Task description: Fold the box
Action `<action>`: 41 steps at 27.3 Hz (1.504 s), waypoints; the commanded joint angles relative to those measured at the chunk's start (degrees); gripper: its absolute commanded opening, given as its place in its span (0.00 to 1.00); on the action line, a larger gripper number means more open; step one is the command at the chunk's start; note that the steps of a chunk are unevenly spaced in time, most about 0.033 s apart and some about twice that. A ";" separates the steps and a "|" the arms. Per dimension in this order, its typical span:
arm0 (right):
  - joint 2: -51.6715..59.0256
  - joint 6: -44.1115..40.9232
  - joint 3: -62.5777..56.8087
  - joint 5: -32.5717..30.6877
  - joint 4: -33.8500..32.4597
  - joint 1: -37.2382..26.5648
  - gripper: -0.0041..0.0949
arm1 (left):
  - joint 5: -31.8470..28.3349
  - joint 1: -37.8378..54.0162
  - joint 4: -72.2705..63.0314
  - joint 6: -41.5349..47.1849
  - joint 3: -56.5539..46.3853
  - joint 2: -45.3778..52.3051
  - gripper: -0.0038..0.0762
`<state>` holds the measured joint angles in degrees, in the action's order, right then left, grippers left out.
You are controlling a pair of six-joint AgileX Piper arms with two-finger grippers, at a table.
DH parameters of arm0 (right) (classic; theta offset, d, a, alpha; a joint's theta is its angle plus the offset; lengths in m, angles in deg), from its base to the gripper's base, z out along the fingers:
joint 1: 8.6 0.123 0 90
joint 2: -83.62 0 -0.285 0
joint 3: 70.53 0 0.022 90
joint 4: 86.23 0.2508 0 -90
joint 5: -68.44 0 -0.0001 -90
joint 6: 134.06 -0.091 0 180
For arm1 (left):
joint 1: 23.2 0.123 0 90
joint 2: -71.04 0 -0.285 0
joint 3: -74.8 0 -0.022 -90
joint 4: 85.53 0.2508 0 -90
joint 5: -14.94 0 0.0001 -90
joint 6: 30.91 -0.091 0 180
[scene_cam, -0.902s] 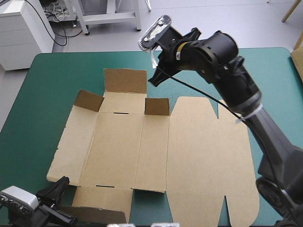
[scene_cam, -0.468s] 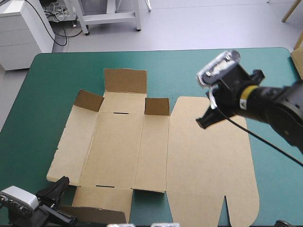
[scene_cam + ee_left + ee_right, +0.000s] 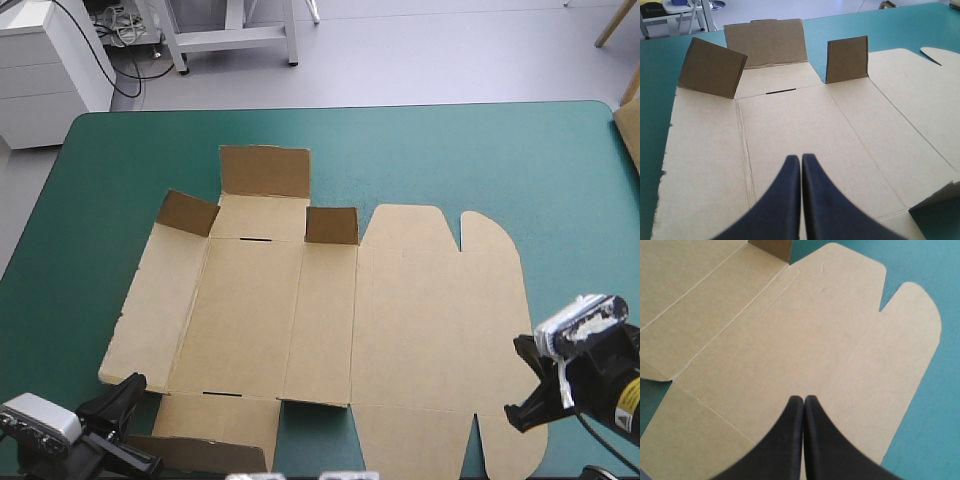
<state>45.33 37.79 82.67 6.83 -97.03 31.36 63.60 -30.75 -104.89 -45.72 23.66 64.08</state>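
Pincers both together, empty: left pincer (image 3: 122,388) lower left, right pincer (image 3: 518,412) lower right. Box (image 3: 330,320) lies mid-frame on counter (image 3: 560,160); best raise walls squarely along creases.

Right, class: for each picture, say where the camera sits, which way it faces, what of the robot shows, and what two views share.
High view: above and behind the robot, facing forward and down at the table and box; left gripper and right gripper at the near corners.
Left wrist view: left wrist, facing across the box to its raised flaps; shut gripper shows.
Right wrist view: right wrist, facing the box's rounded tabs; shut gripper shows.
Shared: both wrist views show one upright flap.
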 commanded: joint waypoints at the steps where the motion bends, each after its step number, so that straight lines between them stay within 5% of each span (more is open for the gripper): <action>1: 6.29 -0.57 -6.87 7.16 1.23 0.15 0.02 | -4.09 0.01 -1.23 -0.04 1.29 0.49 0.04; 12: 21.06 -0.57 -21.11 14.27 4.19 0.15 0.02 | -4.09 0.01 -1.49 0.22 1.29 0.49 0.09; 15: 21.58 -0.31 -21.11 14.53 4.23 0.15 0.02 | -4.09 0.01 -1.48 0.22 1.29 0.49 0.26; 19: 21.58 -0.31 -21.11 14.53 4.23 0.15 0.02 | -4.20 0.01 -1.48 0.22 1.29 0.49 0.63; 21: 21.58 -0.31 -21.11 14.53 4.23 0.15 0.02 | -4.20 0.01 -1.48 0.22 1.29 0.49 0.71; 31: 21.58 -0.20 -21.11 14.42 5.09 0.15 0.02 | -0.13 0.01 5.05 6.60 4.57 -4.05 0.67; 37: 21.58 -0.20 -21.11 14.32 6.03 0.15 0.02 | 2.61 0.01 9.43 7.52 14.05 -18.28 0.67; 41: 21.58 -0.20 -21.11 14.19 6.79 0.15 0.02 | 10.73 0.01 7.94 7.66 21.86 -34.10 0.67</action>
<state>67.57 37.37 60.10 17.22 -90.33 31.36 73.87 -30.75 -95.76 -38.62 41.03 36.60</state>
